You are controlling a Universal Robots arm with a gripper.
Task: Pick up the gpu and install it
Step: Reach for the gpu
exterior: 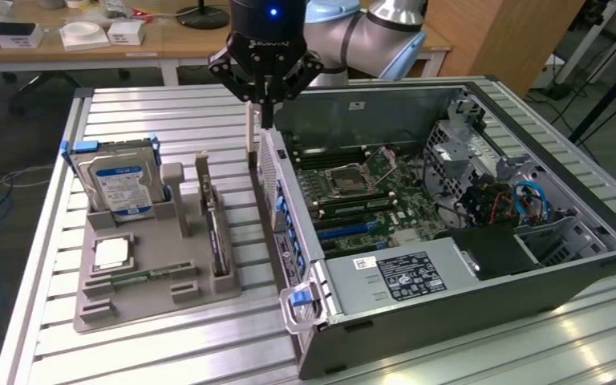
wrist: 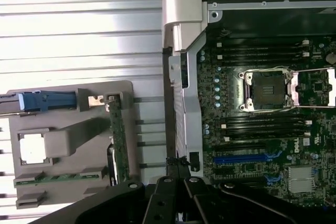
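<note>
In the exterior view, the black tool (exterior: 267, 119) hangs from the grey robot arm (exterior: 394, 32). Its fingers are pressed together into a narrow point and nothing can be seen between them. The point sits above the left side wall of the open dark grey computer case (exterior: 447, 321), at that wall's far end.

The case lies on a ribbed aluminium desk (exterior: 126, 120) and shows its green motherboard (exterior: 394, 208) with the square silver processor socket (exterior: 346, 180). A silver labelled power supply box (exterior: 404, 277) sits at its near end, with blue cables (exterior: 528, 200) toward the exterior view's right.

Beside the case, on the exterior view's left, is a grey moulded holder tray (exterior: 126, 309). The gpu (exterior: 216, 233), a thin flat dark circuit card, stands on edge in the slot at the tray's case-side edge, well apart from the tool. The tray also holds an upright silver hard drive with a blue-and-white label (exterior: 121, 180) and a small square silver processor chip (exterior: 112, 253) lying flat.

In the wrist view, the tool (wrist: 177, 165) has its tips together, close against the case's silver side wall (wrist: 184, 77). I cannot tell whether they touch it. The gpu (wrist: 118, 140) appears as a narrow green edge standing in the tray (wrist: 63, 140), with bare desk (wrist: 79, 35) between it and the case. The hard drive (wrist: 47, 100), the processor chip (wrist: 32, 147) and a slim green memory stick (wrist: 58, 178) sit in their own recesses. Inside the case are the processor socket (wrist: 265, 90) and a long blue expansion slot (wrist: 244, 157).
</note>
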